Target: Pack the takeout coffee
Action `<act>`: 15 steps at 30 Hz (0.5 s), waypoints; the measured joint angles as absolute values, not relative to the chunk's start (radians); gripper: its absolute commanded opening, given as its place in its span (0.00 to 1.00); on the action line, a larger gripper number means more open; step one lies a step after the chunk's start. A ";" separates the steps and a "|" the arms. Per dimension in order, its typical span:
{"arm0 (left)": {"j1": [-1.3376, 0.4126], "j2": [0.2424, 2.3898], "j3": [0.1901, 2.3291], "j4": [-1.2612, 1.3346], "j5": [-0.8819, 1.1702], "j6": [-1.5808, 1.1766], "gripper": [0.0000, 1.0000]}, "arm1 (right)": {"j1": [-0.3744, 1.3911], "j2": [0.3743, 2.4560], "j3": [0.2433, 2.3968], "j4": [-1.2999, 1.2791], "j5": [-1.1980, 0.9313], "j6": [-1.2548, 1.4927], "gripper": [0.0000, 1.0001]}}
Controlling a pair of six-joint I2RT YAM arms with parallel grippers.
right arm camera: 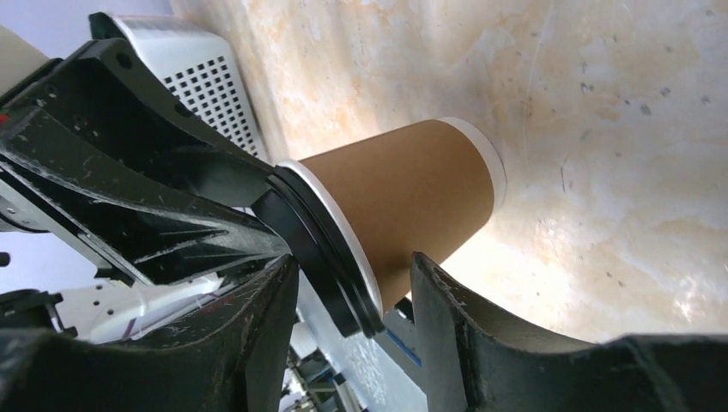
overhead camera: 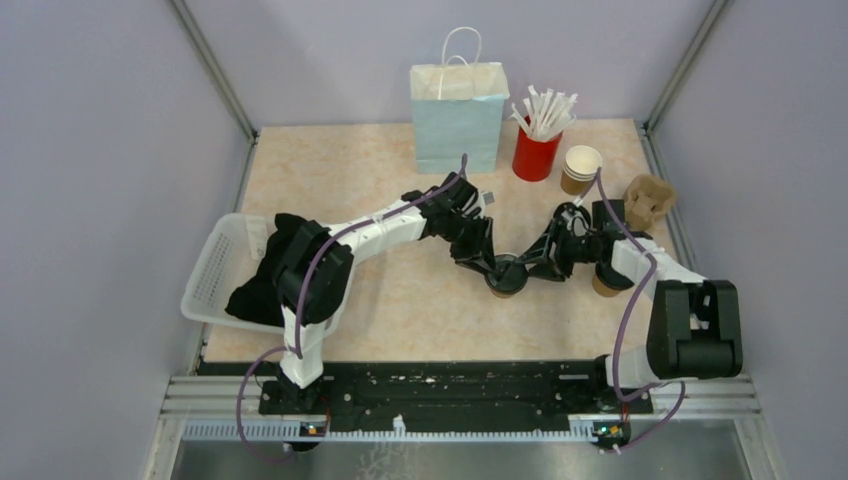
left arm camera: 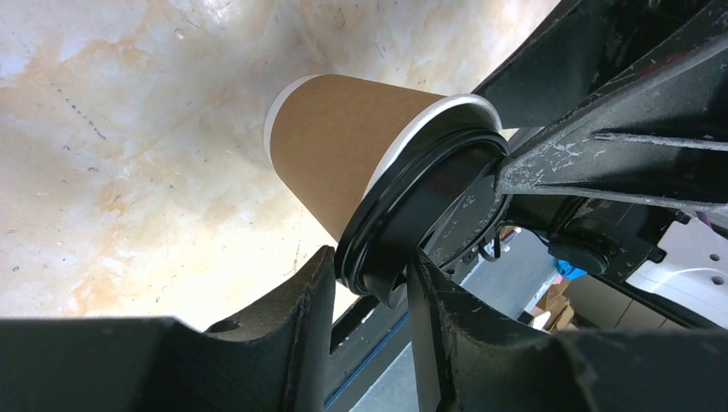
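**Lidded cup upright at centre, both jaws at it**

Kraft cup [overhead camera: 507,290] stands mid-surface. Long axis is vertical, base down on the surface [overhead camera: 400,300], mouth up. Black lid [left arm camera: 403,219] sits on its white rim and shows from above as a dark disc.

Right gripper [right arm camera: 354,264] reaches in from 2 o'clock. Its jaws are part open, near the lidded end of the cup.

Left gripper [left arm camera: 369,262] reaches in from 10 o'clock. Its jaws straddle the lid's edge, very near or touching. I cannot tell whether they are clamped.

Outward from the cup, top view:
- 3 o'clock, near: second brown cup [overhead camera: 605,285], partly under the right arm. Top not readable.
- 2 o'clock: brown moulded carrier [overhead camera: 648,200].
- 1 o'clock: stack of open cups [overhead camera: 581,165], white inside.
- Just left of the stack: red cup [overhead camera: 535,157] full of white straws.
- 12 o'clock, at the far edge: pale blue bag [overhead camera: 458,125], upright, white cord handles up.
- 9 o'clock, well apart: white perforated basket [overhead camera: 215,265], overhanging the left edge, partly hidden by the left arm.

Surface is pale beige with peach marbling and fine scuffs. Plain lavender-grey panels close three sides, with metal posts in the far corners. A black plate and aluminium rail carry the arm bases at 6 o'clock.
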State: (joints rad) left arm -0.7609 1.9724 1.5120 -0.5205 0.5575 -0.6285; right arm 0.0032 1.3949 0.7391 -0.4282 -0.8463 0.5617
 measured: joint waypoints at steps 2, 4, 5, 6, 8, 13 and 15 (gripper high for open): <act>-0.760 1.972 1.502 -0.515 0.559 -0.630 0.41 | 0.003 1.419 0.730 -0.392 -0.868 0.574 0.49; -0.757 1.972 1.495 -0.510 0.565 -0.634 0.43 | -0.001 1.436 0.717 -0.360 -0.892 0.582 0.48; -0.755 1.972 1.494 -0.508 0.568 -0.634 0.44 | -0.002 1.441 0.713 -0.350 -0.901 0.584 0.48; -0.752 1.972 1.494 -0.506 0.571 -0.634 0.47 | -0.004 1.445 0.711 -0.344 -0.910 0.586 0.48; -0.749 1.972 1.492 -0.504 0.576 -0.634 0.55 | -0.004 1.447 0.708 -0.337 -0.917 0.587 0.48; -0.748 1.972 1.494 -0.499 0.573 -0.632 0.59 | -0.002 1.446 0.709 -0.338 -0.921 0.587 0.42; -0.748 1.974 1.504 -0.500 0.570 -0.632 0.58 | -0.002 1.446 0.709 -0.341 -0.927 0.587 0.42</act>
State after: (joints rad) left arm -0.7475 1.9743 1.5043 -0.5003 0.5697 -0.6319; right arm -0.0025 1.4464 0.7094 -0.3408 -0.9272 0.5873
